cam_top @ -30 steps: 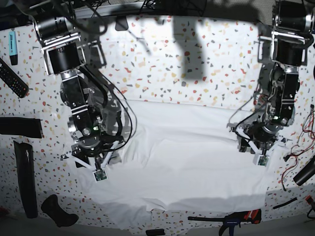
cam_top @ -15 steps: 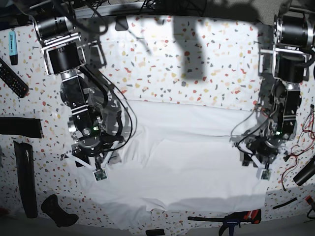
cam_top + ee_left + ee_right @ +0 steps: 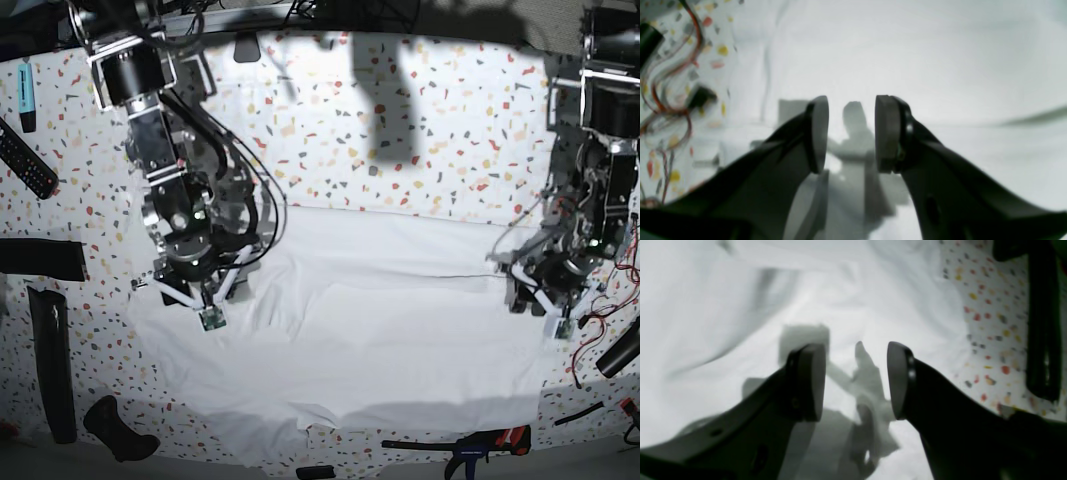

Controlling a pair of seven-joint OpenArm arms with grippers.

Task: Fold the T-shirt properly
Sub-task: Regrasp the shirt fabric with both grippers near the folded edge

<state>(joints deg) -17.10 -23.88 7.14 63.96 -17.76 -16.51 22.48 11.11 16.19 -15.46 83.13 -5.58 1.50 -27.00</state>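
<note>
The white T-shirt lies spread out on the speckled tabletop, with ripples along its front edge. The right gripper hovers over the shirt's left part. In the right wrist view it is open and empty, with the cloth just below. The left gripper hovers over the shirt's right edge. In the left wrist view it is open and empty above the cloth. Neither gripper holds any cloth.
A remote and a blue marker lie at the far left, with black items below them. A clamp lies at the front edge. Red wires and a black cylinder sit at the right.
The right arm has moved back toward the far side over the shirt's left part. The left arm has shifted rightward toward the shirt's right edge. The shirt lies much as before.
</note>
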